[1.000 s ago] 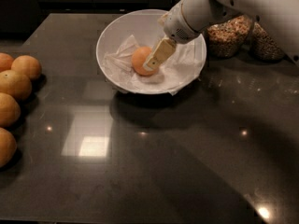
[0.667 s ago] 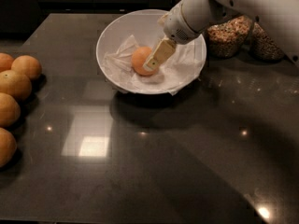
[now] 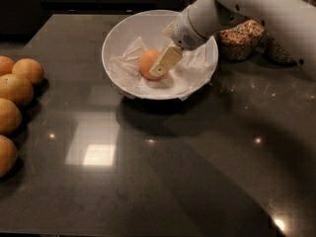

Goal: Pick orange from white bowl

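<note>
The orange point(image 3: 147, 61), round and reddish-orange, lies on crumpled white paper inside the white bowl point(image 3: 118, 33) at the back middle of the dark counter. My gripper point(image 3: 157, 69) reaches down into the bowl from the upper right on the white arm point(image 3: 256, 9). It is right at the orange, and its cream tip lies across the fruit's front right side. The orange still rests on the paper. The right side of the orange is hidden behind the gripper.
Several yellower oranges point(image 3: 15, 88) sit along the left edge of the counter. Glass jars of grains point(image 3: 240, 38) stand behind the bowl at the right, under the arm. Dark cabinets run along the back.
</note>
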`<state>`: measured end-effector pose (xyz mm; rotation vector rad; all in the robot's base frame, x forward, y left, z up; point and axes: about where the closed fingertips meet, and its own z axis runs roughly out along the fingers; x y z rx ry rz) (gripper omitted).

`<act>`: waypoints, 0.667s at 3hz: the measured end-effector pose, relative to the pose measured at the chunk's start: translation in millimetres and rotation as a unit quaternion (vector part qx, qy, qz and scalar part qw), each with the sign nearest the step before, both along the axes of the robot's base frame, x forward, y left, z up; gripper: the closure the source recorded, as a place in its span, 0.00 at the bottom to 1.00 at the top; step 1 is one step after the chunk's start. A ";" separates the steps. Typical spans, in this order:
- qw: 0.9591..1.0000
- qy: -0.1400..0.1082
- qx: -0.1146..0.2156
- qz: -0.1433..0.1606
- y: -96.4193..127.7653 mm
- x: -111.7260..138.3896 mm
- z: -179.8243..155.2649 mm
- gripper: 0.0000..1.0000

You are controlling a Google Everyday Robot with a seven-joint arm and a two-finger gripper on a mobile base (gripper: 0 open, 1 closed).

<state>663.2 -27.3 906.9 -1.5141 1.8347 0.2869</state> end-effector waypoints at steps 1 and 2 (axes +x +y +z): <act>1.000 0.005 -0.001 0.001 1.7 1.5 -4.8 0.17; 1.000 0.012 -0.003 0.003 4.1 3.5 -12.1 0.18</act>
